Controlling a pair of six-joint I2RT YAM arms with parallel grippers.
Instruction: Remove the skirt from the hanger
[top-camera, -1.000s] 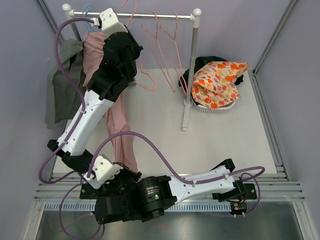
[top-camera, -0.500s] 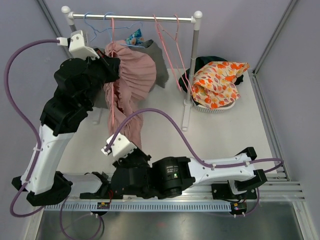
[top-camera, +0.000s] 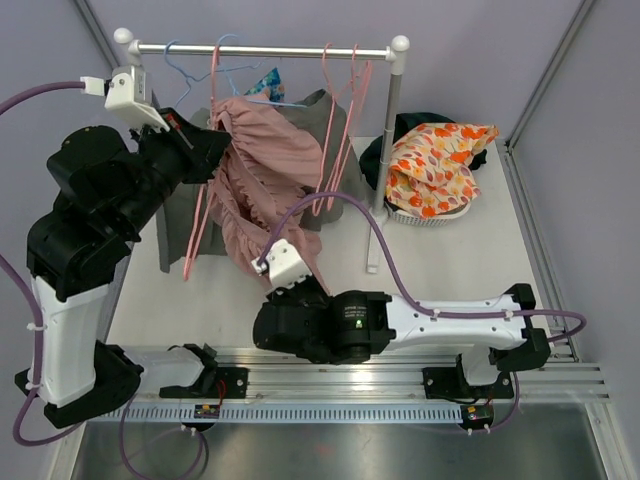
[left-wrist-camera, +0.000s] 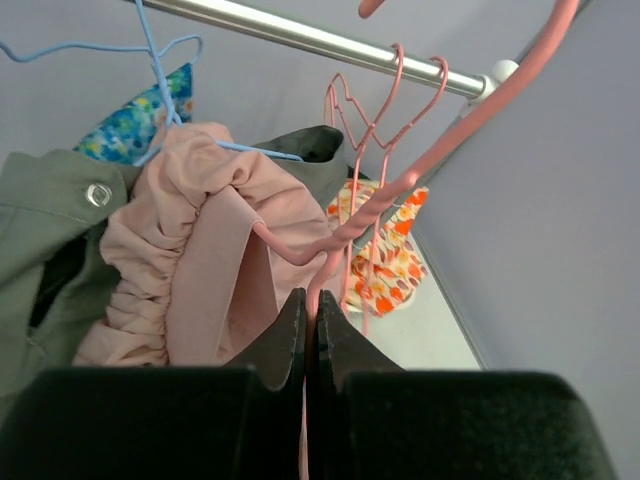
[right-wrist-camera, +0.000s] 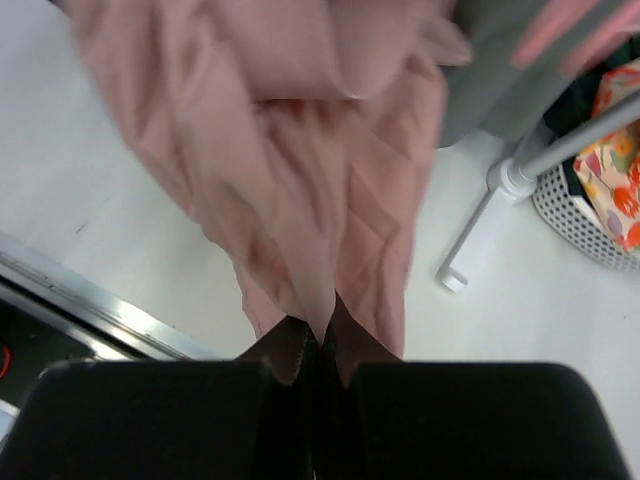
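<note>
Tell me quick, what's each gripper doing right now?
Left gripper: shut on the hanger.
Right gripper: shut on the skirt.

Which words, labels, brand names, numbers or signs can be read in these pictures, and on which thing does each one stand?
No text can be read in any view.
Right arm's dark housing: a tiny pale mark, too small to read.
Orange-patterned cloth: printed shapes only, no letters.
Skirt, pink hanger and rail: no writing visible.
</note>
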